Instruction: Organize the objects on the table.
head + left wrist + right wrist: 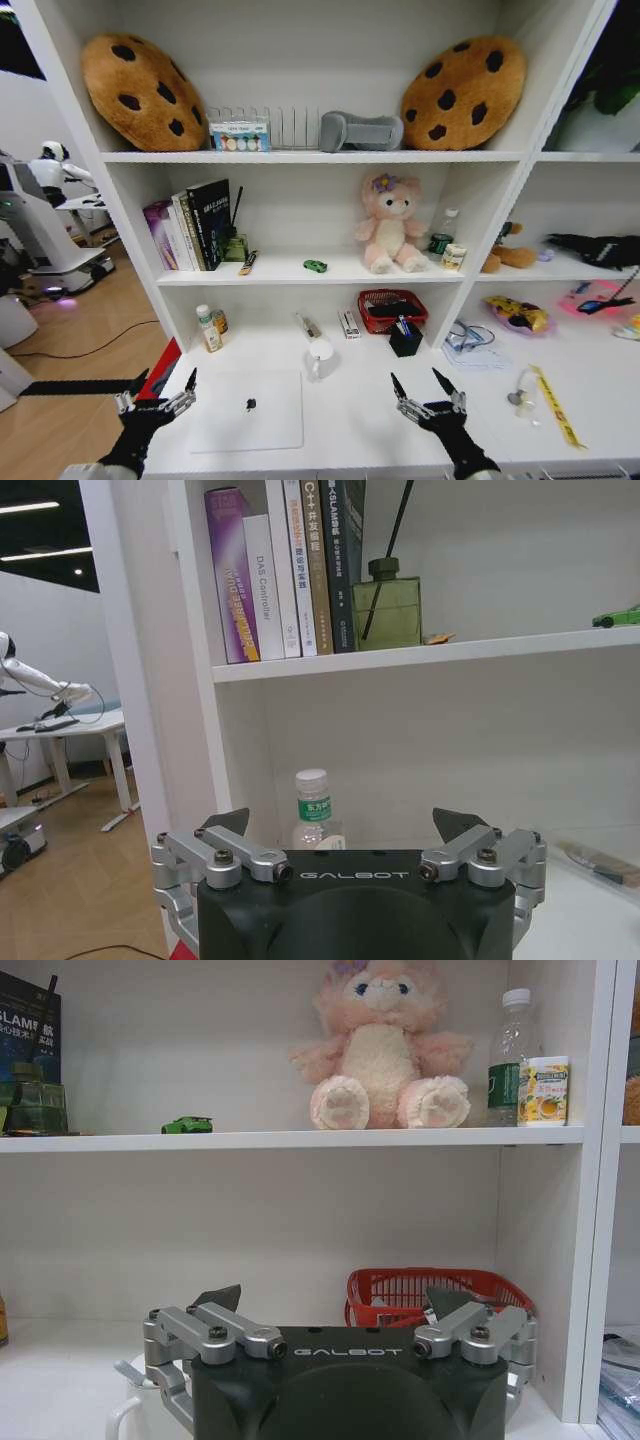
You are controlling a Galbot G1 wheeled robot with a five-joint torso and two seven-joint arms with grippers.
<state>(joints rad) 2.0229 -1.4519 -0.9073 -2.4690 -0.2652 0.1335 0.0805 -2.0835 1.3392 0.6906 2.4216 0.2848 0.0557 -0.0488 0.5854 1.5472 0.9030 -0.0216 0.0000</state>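
The slim silver-white laptop [246, 410] lies flat, lid closed, at lower centre-left on the white table [370, 425]. The left gripper [158, 391], jaws spread and empty, hovers just beside it; the right gripper [428, 393], likewise spread, sits farther off.

On the long white desk [360, 420], the slim silver-white laptop [247, 410] lies flat near the front, on the left side. The left gripper [165, 386] hangs just left of the laptop, and the right gripper [428, 389] hangs to its right, both with jaws spread apart. A white mug [320, 355] stands just behind the laptop's right corner. Behind the mug, to the right, sits a red mesh basket [392, 309], with a black pen cup [405, 339] just in front of it. On the shelf above, the tiny green toy car [315, 266] sits between a row of standing books [195, 225] on the left and a pink plush bear [388, 225] on the right.
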